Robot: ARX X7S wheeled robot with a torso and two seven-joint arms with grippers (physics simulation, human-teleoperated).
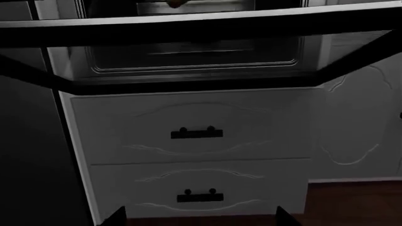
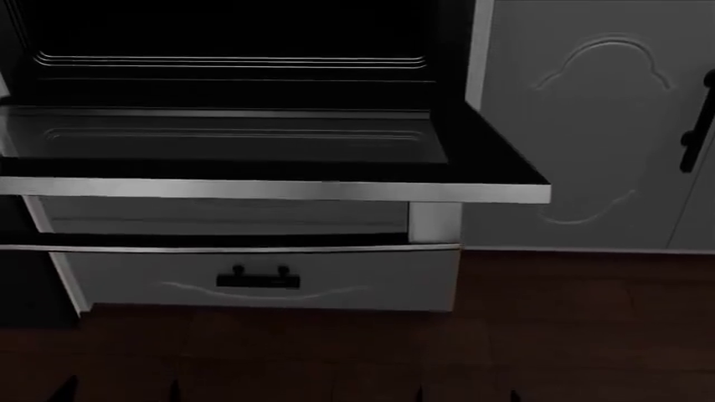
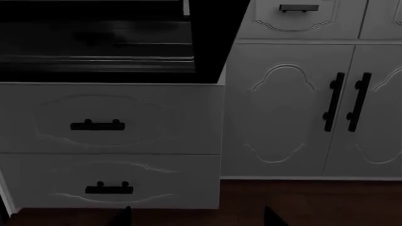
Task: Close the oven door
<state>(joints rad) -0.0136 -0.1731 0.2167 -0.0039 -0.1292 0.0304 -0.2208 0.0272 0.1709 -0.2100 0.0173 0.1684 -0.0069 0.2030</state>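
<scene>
Dark wooden floor [image 2: 558, 335] fills the near edge of the head view, from seven o'clock round to five o'clock. At seven o'clock and again near five o'clock, faint dark tips poke up from the bottom edge; they may belong to the grippers, but too little shows to tell.

At about nine o'clock the oven door [image 2: 268, 155] hangs open, lying flat and level, its glass window facing up and its brushed silver edge strip [image 2: 280, 189] toward the camera. Behind it, at eleven to twelve o'clock, the dark oven cavity [image 2: 223, 33] gapes. Below the door, a thin silver bar [image 2: 223, 248] runs across, and under that, at seven o'clock, sits a grey drawer front [image 2: 268, 280] with a short black handle [image 2: 258, 279].

At two o'clock stands a tall grey cabinet door [image 2: 592, 126], with a black bar handle [image 2: 698, 126] at three o'clock.

Left wrist view: two dark fingertips of the left gripper [image 1: 196, 219] stand wide apart. Right wrist view: the right gripper [image 3: 197, 217] likewise shows its tips spread, holding nothing.
</scene>
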